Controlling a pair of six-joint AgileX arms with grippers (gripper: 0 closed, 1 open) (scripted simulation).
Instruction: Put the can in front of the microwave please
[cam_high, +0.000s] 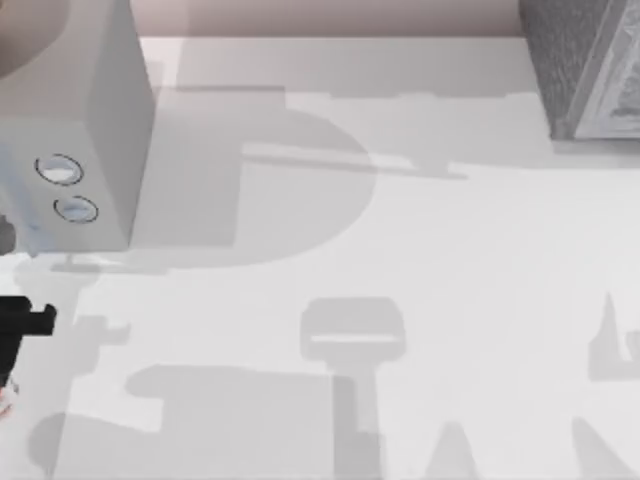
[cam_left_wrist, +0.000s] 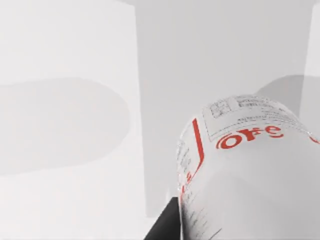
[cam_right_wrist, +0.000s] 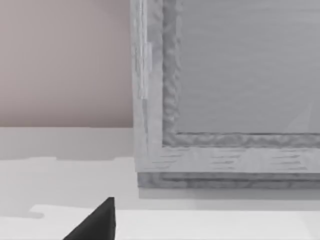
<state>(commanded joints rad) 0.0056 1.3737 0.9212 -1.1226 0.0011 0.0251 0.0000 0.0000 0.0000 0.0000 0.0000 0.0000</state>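
Can (cam_left_wrist: 250, 170): held close under left wrist, near 8 o'clock of surface (cam_high: 400, 250), below microwave (cam_high: 70, 130) | left claw (cam_high: 20, 325): grip state indeterminable | handling: likely light, stiff, slick, thin-walled; best gripped mid-body.

White can (cam_left_wrist: 250, 170) with red lettering close up, dark claw finger (cam_left_wrist: 165, 225) beside it, pale table (cam_left_wrist: 65, 190)

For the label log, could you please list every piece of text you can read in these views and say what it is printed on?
Red lettering on the can: seen slightly tilted in the left wrist view, roughly "oke"; not fully readable.
Fine print panels on the can: too small to read.
Microwave: its two dials carry no readable marks.
Speckled grey box: no text.
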